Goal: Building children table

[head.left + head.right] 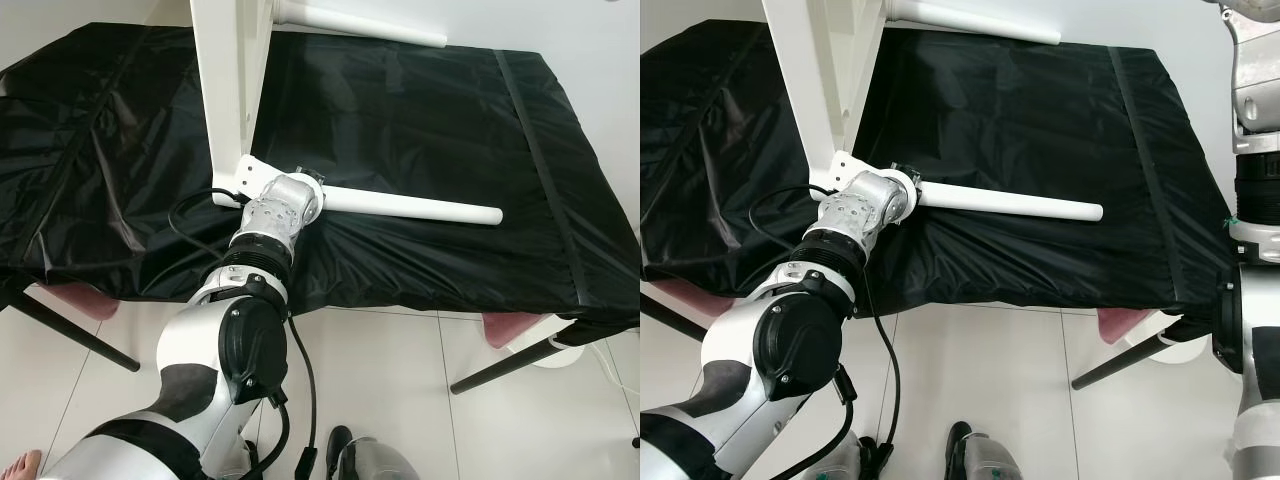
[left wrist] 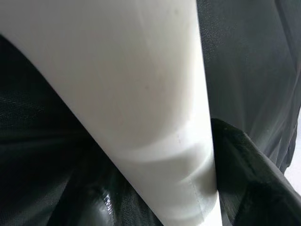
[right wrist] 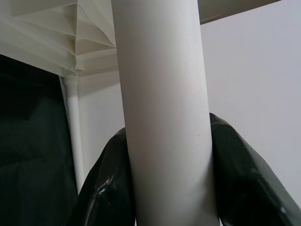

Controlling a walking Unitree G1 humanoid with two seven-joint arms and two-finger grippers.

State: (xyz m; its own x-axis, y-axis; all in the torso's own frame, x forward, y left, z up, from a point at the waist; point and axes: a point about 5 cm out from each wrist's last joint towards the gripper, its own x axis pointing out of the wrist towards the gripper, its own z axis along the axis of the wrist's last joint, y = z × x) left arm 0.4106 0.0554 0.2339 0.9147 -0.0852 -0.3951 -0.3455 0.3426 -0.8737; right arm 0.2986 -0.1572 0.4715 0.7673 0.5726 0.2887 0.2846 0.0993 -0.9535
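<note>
The white wooden children's table top [image 1: 228, 90] stands on edge on the black cloth-covered surface [image 1: 420, 130]. The left end effector [image 1: 312, 196] pinches the base of the long white round table leg [image 1: 410, 205], which runs toward 3 o'clock from it. The right end effector [image 3: 164, 188] pinches a second white round leg [image 3: 162, 94] between its 2 fingers [image 3: 244, 179].

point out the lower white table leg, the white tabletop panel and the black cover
lower white table leg [image 1: 420, 207], left eye view, mid shaft
white tabletop panel [image 1: 228, 80], left eye view, flat face
black cover [image 1: 420, 110], left eye view, bare cloth
</note>
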